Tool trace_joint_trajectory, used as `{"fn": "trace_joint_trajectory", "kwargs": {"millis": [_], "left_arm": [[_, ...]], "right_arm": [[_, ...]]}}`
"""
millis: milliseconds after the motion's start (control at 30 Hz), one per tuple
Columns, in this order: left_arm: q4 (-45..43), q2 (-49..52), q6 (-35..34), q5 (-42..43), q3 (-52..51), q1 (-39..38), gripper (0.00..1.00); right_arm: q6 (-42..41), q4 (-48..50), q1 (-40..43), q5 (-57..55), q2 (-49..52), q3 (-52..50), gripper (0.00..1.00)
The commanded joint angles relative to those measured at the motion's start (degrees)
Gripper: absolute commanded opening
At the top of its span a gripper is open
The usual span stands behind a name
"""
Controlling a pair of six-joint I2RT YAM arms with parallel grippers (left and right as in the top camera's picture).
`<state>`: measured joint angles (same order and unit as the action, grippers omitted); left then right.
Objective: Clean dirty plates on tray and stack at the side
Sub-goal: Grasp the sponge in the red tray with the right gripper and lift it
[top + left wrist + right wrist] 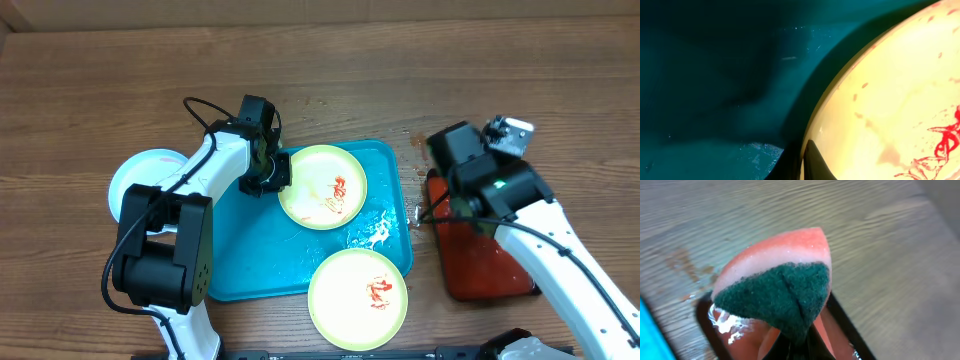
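Note:
The turquoise tray point(250, 270) lies at the middle of the table. One dirty green-rimmed plate point(322, 186) with red smears lies on its far part. A second one point(358, 298) overlaps the tray's near right corner. The pale blue-white plate point(135, 175) lies on the table left of the tray, partly hidden by my left arm. My left gripper point(272, 175) is at the far plate's left rim. In the left wrist view a finger point(810, 162) lies over that plate's point(890, 100) raised edge, shut on it. My right gripper point(440, 205) is shut on a pink and green sponge point(777, 287).
A dark red, black-rimmed tray point(490, 275) lies to the right of the turquoise one, under my right gripper; its wet corner shows in the right wrist view point(702, 315). Foam or water point(378, 235) lies on the turquoise tray between the two green-rimmed plates.

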<state>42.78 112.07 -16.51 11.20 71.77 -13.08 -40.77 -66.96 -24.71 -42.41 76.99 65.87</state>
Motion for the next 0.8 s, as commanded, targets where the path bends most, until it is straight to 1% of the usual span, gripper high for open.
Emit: {"fn": "trace_joint_trajectory", "kwargs": {"millis": [0,100,767], "left_arm": [[0.4,2.0,-0.2,-0.6,-2.1,-0.4,0.04],[0.5,2.0,-0.2,-0.6,-2.1,-0.4,0.04],[0.9,2.0,-0.2,-0.6,-2.1,-0.4,0.04]], "right_arm": [[-9.2,-2.4,-0.9,-8.6,-1.1,0.9,0.04],[-11.8,-4.4,-0.9,-9.4,-1.1,0.9,0.04],[-11.8,-4.3,-0.9,-9.2,-1.1,0.9,0.04]]}}
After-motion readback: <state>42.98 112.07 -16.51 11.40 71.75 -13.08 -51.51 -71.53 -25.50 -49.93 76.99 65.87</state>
